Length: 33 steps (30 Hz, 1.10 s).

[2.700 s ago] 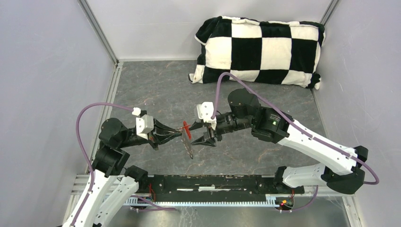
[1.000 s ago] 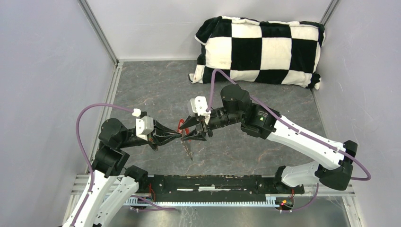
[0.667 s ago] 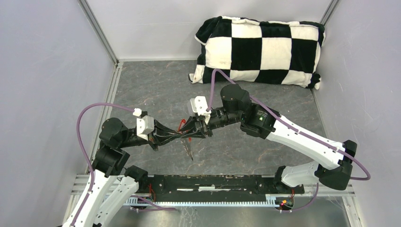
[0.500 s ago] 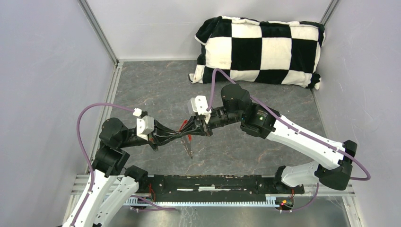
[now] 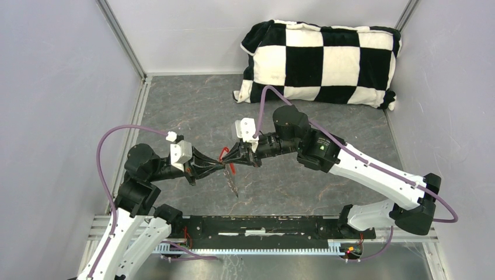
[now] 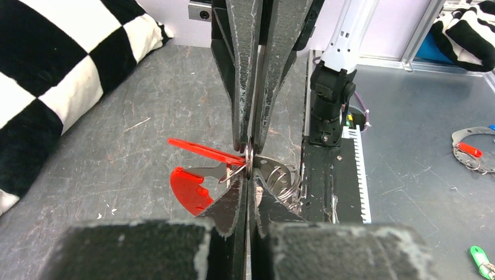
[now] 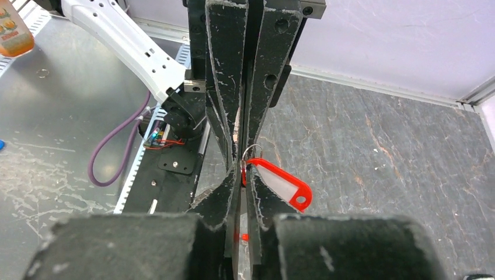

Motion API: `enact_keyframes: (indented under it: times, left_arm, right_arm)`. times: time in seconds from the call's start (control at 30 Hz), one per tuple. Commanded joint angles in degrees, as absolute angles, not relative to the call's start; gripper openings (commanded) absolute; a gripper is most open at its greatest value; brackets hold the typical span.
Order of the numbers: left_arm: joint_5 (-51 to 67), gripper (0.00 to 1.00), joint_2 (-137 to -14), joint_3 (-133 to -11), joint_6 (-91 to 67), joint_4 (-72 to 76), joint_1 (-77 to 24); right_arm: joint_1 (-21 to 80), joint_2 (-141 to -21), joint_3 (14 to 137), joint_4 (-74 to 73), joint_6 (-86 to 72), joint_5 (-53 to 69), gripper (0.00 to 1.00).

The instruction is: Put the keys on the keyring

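The right pincer [image 7: 241, 178] has just closed on the keyring [image 7: 281, 185] (the left pincer [image 6: 249, 178] already pinches it), tip to tip, aloft in front of the checked pillow [image 5: 320, 61]; threading can likely begin.

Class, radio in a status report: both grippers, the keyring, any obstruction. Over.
Left gripper shut on the keyring, mid-air. Right gripper shut tip to tip against it; its hold unclear. Red key tag at the pinch point. No obstruction seen.
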<state>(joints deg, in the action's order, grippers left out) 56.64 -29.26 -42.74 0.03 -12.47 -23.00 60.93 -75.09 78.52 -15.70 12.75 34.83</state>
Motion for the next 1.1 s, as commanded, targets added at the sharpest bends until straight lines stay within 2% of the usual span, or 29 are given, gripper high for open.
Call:
enact_keyframes:
  times: [0.0, 0.1, 0.27, 0.4, 0.57, 0.6, 0.7, 0.8, 0.9, 1.07]
  left_arm:
    - [57.02, 0.02, -29.26, -44.57, 2.24, -9.31, -23.31]
    - [56.99, 0.02, -29.35, -44.52, 2.29, -9.31, -23.30]
    - [56.89, 0.02, -29.36, -44.47, 2.29, -9.23, -23.30]
    - [56.86, 0.02, -29.27, -44.47, 2.41, -9.35, -23.30]
    - [56.86, 0.02, -29.18, -44.39, 3.06, -10.23, -23.37]
    - [56.93, 0.03, -29.26, -44.39, 3.19, -10.46, -23.32]
    - [57.00, 0.26, -29.61, -44.98, 4.33, -12.79, -23.31]
    - [56.75, 0.40, -29.71, -47.03, 8.83, -18.31, -23.34]
    - [55.96, 0.43, -29.31, -49.08, 16.48, -26.40, -23.36]
    - [53.51, 0.39, -27.74, -49.88, 23.09, -33.77, -23.29]
  right_arm:
    - [61.50, -74.50, 76.80, -13.83, 12.92, 32.62, 0.12]
    - [61.52, -73.89, 76.21, -12.94, 12.92, 33.53, 0.14]
    - [61.54, -73.91, 76.46, -13.71, 13.16, 35.16, 0.12]
    - [61.53, -73.55, 76.37, -13.42, 13.24, 34.58, 0.01]
    - [61.48, -72.69, 75.94, -11.99, 12.31, 33.89, 0.00]
    - [61.52, -72.51, 76.01, -11.90, 12.30, 33.48, 0.00]
    - [61.43, -72.36, 76.02, -12.92, 12.70, 33.18, 0.00]
    - [60.70, -72.30, 76.60, -15.11, 12.88, 33.55, 0.00]
    - [59.48, -71.99, 76.70, -16.72, 12.29, 35.05, 0.00]
    - [57.77, -71.79, 77.00, -18.50, 11.56, 38.26, 0.00]
